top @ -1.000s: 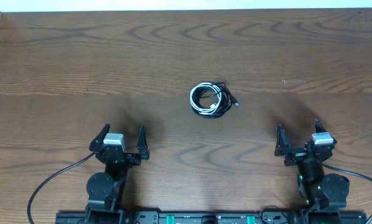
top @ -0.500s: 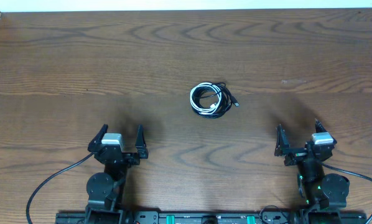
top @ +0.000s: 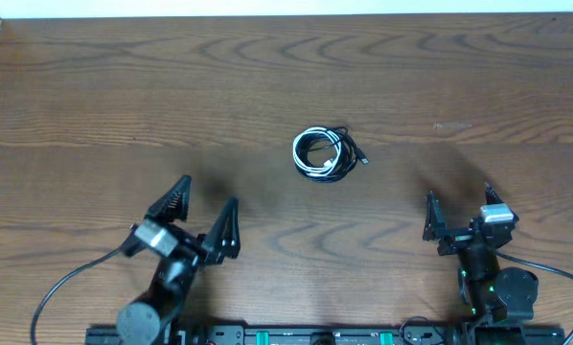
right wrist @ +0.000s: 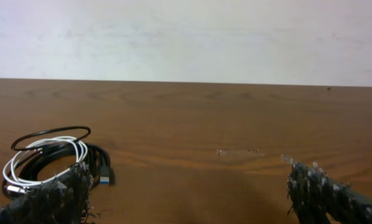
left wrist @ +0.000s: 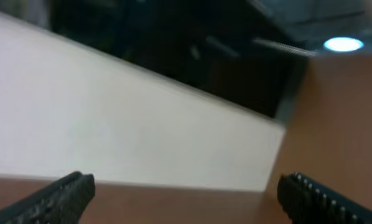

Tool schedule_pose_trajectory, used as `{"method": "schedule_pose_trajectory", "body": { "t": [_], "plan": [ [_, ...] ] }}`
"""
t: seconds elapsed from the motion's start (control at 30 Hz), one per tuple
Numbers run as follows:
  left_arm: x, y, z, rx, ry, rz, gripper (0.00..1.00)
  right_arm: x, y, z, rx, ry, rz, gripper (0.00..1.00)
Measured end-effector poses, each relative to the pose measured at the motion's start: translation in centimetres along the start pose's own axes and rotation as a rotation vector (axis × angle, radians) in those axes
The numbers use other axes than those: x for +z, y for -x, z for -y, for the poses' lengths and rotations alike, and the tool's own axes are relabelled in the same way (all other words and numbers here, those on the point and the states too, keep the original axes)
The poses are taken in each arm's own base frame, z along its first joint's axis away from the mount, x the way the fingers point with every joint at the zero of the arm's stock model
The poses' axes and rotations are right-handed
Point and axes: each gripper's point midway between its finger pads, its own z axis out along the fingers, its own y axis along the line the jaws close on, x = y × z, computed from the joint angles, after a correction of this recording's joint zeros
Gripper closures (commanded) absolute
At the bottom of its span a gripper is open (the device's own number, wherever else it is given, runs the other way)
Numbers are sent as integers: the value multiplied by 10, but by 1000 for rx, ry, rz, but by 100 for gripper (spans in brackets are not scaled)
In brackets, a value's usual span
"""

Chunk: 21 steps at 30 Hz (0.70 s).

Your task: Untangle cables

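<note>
Wood-grain table (top: 286, 67) fills your overhead view, with a strip of white wall (top: 267, 8) along the far edge.

On the left, your left gripper (top: 205, 198) sits near the front edge, angled toward the right. Its jaws are spread wide and released, gripping nothing. Its wrist view is blurred and tilted. You get two dark fingertips (left wrist: 65, 194) low in the corners, a pale wall (left wrist: 130, 124) across the middle and darkness above it. A thick black cord (top: 71, 283) curves away from that arm's gripper.

At the middle are the cables (top: 322, 152), a small coiled bundle of black and white loops lying flat on the wood. They are just right of centre and well apart from both grippers. One plug (top: 363, 160) pokes out of the coil's right side.

On the right, your right gripper (top: 458, 203) is near the front edge, pointing at the far wall, jaws apart and released. The coil lies ahead of it and off to its left. From its wrist camera the cables (right wrist: 49, 152) show at the left, just beyond the left finger (right wrist: 55, 196). The white loop is nested among the black ones, and a blue-tipped plug (right wrist: 105, 178) sits at the coil's right edge.
</note>
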Motion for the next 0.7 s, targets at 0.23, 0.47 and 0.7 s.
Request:
{"method": "schedule_pose_trajectory", "body": {
  "t": [0.23,0.47,0.7],
  "plan": [
    [9,81,47,47,-37,3,0,0,0,0,0,0,0,1],
    [9,82,51,9,182,-570,0,0,0,0,0,0,0,1],
    [15,67,44,-137,323,-1051,0,0,0,0,0,0,0,1]
  ]
}}
